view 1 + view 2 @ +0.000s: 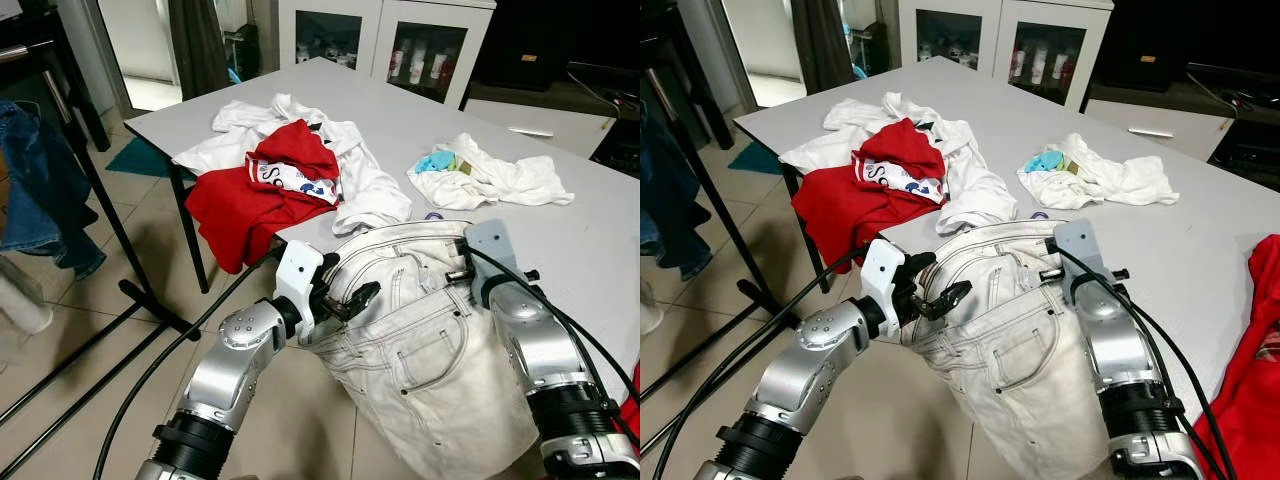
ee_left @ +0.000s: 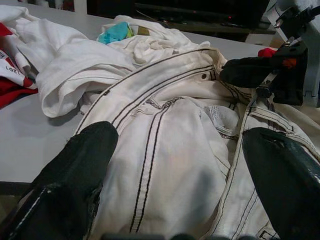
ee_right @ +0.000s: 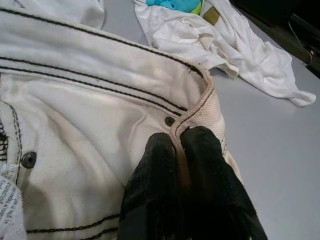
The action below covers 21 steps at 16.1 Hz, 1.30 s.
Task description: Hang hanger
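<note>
A pair of white jeans (image 1: 420, 350) with dark stitching lies at the near edge of the grey table (image 1: 570, 250), legs hanging off toward me. My left gripper (image 1: 350, 295) is at the left side of the waistband, open, its two black fingers (image 2: 75, 170) spread wide with denim between them. My right gripper (image 3: 180, 150) is shut on the waistband edge (image 3: 200, 100) at the right side, beside a rivet. I see no hanger in these frames.
A red shirt (image 1: 240, 205) and white garments (image 1: 350, 170) are heaped at the table's left, more white cloth (image 1: 495, 180) at the middle. A black rack (image 1: 100, 200) with a blue denim garment (image 1: 40, 190) stands on the left. Red fabric (image 1: 1250, 340) hangs at the far right.
</note>
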Tool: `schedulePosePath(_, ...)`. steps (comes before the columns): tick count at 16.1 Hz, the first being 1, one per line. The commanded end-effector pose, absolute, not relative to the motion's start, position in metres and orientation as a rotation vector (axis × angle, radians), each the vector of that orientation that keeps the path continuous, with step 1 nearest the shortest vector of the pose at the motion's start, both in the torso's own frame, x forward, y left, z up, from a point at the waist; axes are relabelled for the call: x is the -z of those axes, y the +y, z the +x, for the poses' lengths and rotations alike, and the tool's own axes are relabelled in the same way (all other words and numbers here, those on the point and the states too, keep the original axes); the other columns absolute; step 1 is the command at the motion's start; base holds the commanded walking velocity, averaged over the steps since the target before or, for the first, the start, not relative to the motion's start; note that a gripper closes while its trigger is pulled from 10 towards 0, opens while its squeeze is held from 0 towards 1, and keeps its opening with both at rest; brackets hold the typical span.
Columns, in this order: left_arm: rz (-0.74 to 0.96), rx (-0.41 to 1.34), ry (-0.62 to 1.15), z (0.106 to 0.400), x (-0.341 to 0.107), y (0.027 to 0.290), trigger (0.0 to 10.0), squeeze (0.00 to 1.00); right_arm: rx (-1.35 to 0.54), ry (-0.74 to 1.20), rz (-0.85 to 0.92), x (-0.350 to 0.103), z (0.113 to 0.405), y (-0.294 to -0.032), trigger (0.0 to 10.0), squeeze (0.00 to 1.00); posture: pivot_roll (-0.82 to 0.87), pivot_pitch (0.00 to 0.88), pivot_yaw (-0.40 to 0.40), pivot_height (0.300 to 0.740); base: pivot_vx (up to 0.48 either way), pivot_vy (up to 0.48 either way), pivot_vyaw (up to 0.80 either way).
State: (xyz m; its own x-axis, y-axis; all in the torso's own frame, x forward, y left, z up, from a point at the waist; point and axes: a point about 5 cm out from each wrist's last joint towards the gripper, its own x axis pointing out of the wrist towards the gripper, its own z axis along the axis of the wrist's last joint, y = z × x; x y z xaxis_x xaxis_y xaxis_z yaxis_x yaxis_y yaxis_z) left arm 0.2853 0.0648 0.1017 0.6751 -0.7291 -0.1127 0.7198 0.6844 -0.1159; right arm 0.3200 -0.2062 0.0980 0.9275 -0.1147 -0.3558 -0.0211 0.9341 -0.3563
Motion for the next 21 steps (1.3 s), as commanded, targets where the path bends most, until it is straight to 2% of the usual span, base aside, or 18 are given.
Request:
schedulePosePath(1, -0.048, 0.817, 0.144, 0.287, -0.104, 0.062, 10.0, 0.00, 0.094, 0.321, -0.329, -0.111, 0.327, -0.212, 0.0, 0.00, -0.01, 0.000, -0.058, 0.740, 0.000, 0.000, 0.00)
schedulePosePath(9, -0.052, 0.823, 0.147, 0.285, -0.103, 0.060, 10.0, 0.00, 0.063, 0.216, -0.277, -0.131, 0.350, -0.193, 0.0, 0.00, -0.01, 0.000, -0.062, 0.740, 0.000, 0.000, 0.00)
schedulePosePath(13, -0.052, 0.822, 0.152, 0.285, -0.102, 0.059, 10.0, 0.00, 0.064, 0.119, -0.277, -0.156, 0.375, -0.184, 0.0, 0.00, -0.01, 0.000, -0.061, 0.740, 0.000, 0.000, 0.00)
schedulePosePath(17, -0.048, 0.822, 0.154, 0.285, -0.102, 0.060, 10.0, 0.00, 0.052, 0.034, -0.252, -0.180, 0.387, -0.177, 0.0, 0.00, 0.00, 0.000, -0.067, 0.740, 0.000, 0.000, 0.00)
schedulePosePath(21, -0.044, 0.818, 0.158, 0.284, -0.101, 0.060, 10.0, 0.00, 0.152, -0.130, -0.218, -0.225, 0.391, -0.204, 0.0, 0.00, -0.01, 0.000, -0.061, 0.740, 0.000, 0.000, 0.00)
